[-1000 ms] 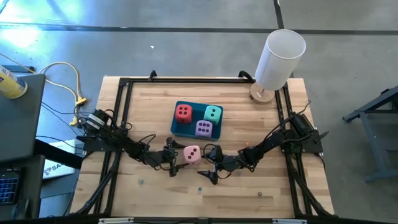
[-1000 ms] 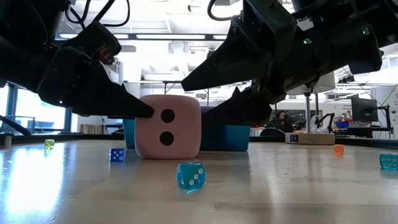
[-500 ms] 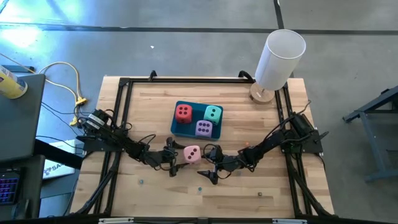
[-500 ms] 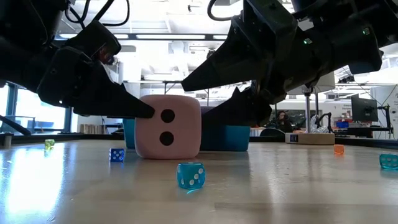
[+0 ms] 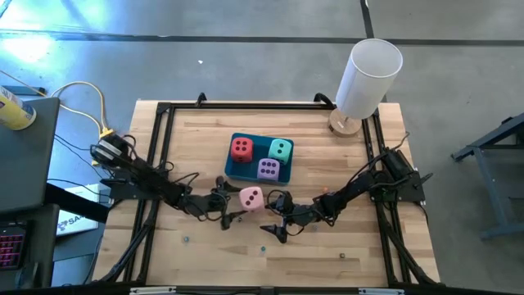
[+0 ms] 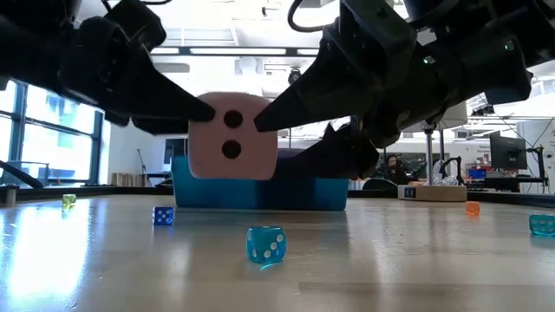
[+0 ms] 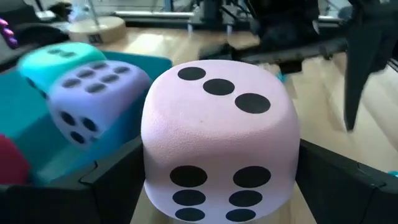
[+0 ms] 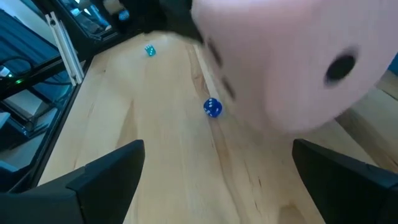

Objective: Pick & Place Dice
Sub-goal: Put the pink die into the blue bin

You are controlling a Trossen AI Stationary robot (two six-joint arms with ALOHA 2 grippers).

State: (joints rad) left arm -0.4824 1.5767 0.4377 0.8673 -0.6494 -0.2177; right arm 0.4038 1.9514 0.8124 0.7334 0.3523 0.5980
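My left gripper [image 5: 237, 201] is shut on the pink die [image 5: 251, 197], which hangs above the table just near of the blue tray [image 5: 231, 168]. The red die [image 5: 241, 148], the teal die [image 5: 281, 149] and the purple die [image 5: 268, 169] sit in that tray. To the right of the pink die my right gripper [image 5: 275, 216] stands open, with nothing between its fingers [image 8: 106, 180]. My left gripper pinches the pink die between its two fingers [image 7: 112, 180], one on each of two opposite side faces [image 7: 154, 168]. The fingers come nearly level from the table's left. The die is lifted clear of the table [image 6: 230, 139], its three-dot face up.
Tiny dice lie on the wood near the front: a blue one [image 6: 163, 215], a clear teal one [image 6: 265, 244], an orange one [image 6: 473, 208]. A tall white cylinder [image 5: 368, 78] stands at the far right corner. A black frame [image 5: 164, 131] runs round the table.
My left gripper has risen with the pink die, mostly in the last half second. The die, which stood on the table, is now lifted clear and sits a little closer to the tray.
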